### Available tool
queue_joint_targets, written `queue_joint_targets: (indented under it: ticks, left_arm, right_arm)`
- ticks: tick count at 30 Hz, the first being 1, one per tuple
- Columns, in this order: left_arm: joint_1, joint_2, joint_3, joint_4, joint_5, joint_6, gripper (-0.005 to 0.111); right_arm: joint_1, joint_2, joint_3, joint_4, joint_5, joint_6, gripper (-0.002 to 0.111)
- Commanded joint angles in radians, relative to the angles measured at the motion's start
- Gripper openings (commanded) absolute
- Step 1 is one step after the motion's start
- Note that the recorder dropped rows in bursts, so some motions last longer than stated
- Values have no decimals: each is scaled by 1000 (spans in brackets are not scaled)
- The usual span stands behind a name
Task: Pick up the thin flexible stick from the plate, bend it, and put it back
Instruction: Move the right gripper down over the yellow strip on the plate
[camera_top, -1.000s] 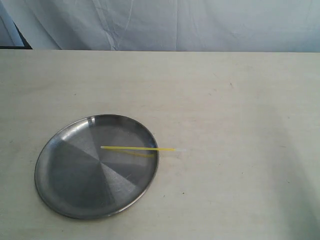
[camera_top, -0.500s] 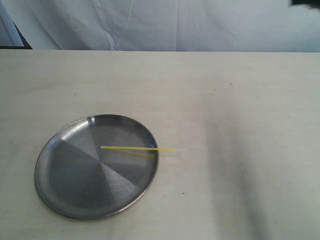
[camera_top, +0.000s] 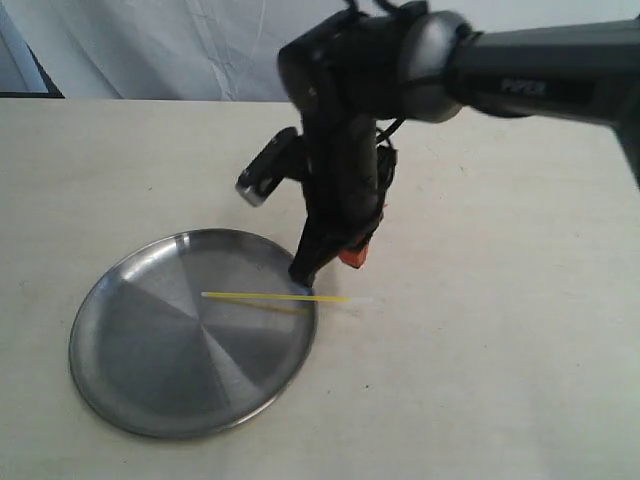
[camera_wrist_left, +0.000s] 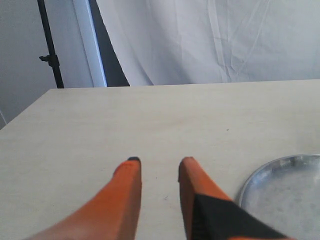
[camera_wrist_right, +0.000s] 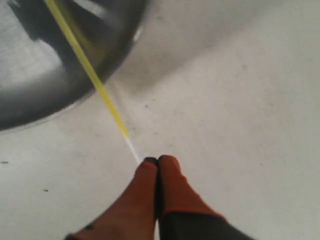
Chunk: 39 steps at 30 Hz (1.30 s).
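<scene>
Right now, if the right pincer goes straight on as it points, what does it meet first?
Probably the pale beige table, just beside the whitish tip of the thin yellow stick; the shut right pincer points steeply down.

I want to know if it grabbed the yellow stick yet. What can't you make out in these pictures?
Right wrist view: the stick's pale tip fades at the shut right claw; touching or not, cannot tell.
Left wrist view: the plate is cut off by the picture's edge.
Exterior view: the left claw is out of frame.
</scene>
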Motion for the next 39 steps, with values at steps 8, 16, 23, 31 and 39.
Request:
queue_joint_targets:
  ticks: [8,16,23,31,39]
  left_arm:
    - [4,-6,4,6,1,-1,28]
    - [4,-6,4,6,1,-1,28]
    - [4,-6,4,6,1,-1,28]
    - [4,-6,4,6,1,-1,28]
    - [4,-6,4,6,1,-1,28]
  right_arm:
    - [130,15,-12,-112,-80,49,-1]
    - [130,13,-12,-42,-146,48,49]
    - [130,14,-12,-53,-165,48,65]
    - [128,97,-12,-143,-173,140,65]
    - [128,143,-12,-140,-172,157,57]
